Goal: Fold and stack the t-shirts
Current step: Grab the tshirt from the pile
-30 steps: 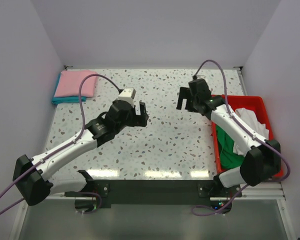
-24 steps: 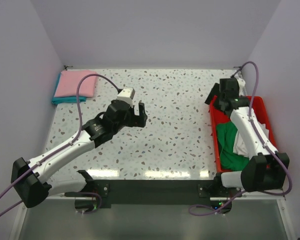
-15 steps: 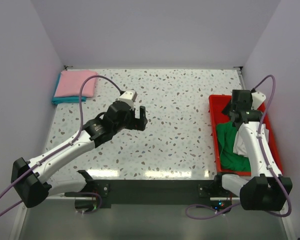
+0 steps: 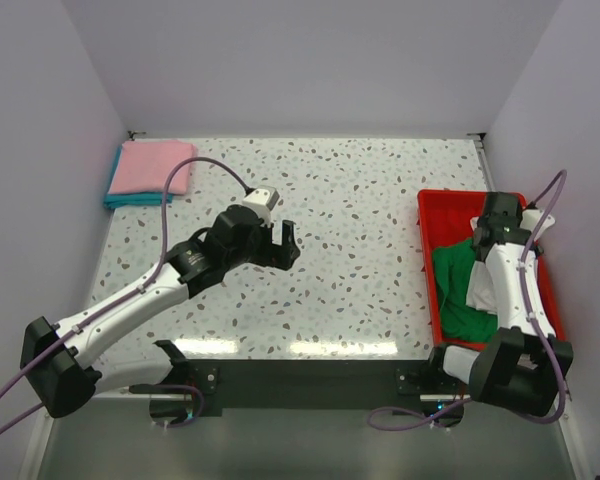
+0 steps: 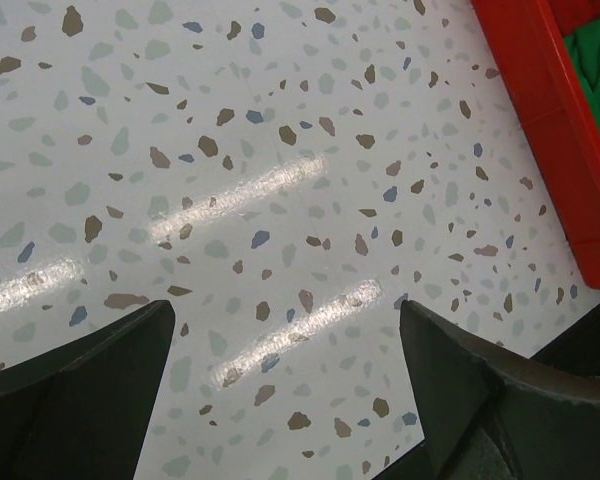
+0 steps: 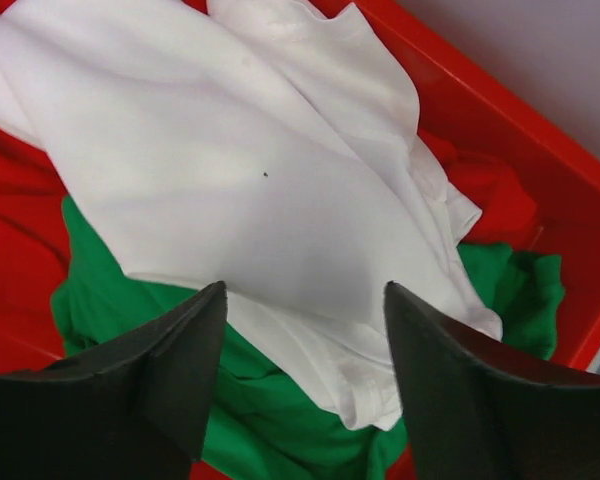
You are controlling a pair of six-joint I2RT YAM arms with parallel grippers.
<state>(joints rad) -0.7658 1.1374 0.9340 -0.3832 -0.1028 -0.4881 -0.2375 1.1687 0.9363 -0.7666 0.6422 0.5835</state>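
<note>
A crumpled white t-shirt lies on top of a green t-shirt inside the red tray. My right gripper hangs just above the white cloth, open, with nothing between its fingers. From above, the right gripper sits over the tray's far half, and the green t-shirt and a strip of the white t-shirt show beside the arm. A folded pink t-shirt rests on a teal t-shirt at the far left corner. My left gripper hovers open over bare table.
The speckled table is enclosed by white walls on the left, back and right. The tray's red rim shows at the right of the left wrist view. The right arm's purple cable loops beside the right wall.
My right arm has swung from the table's middle rightward over the red tray and come down close to the white t-shirt. The left arm has edged slightly toward the near edge.
</note>
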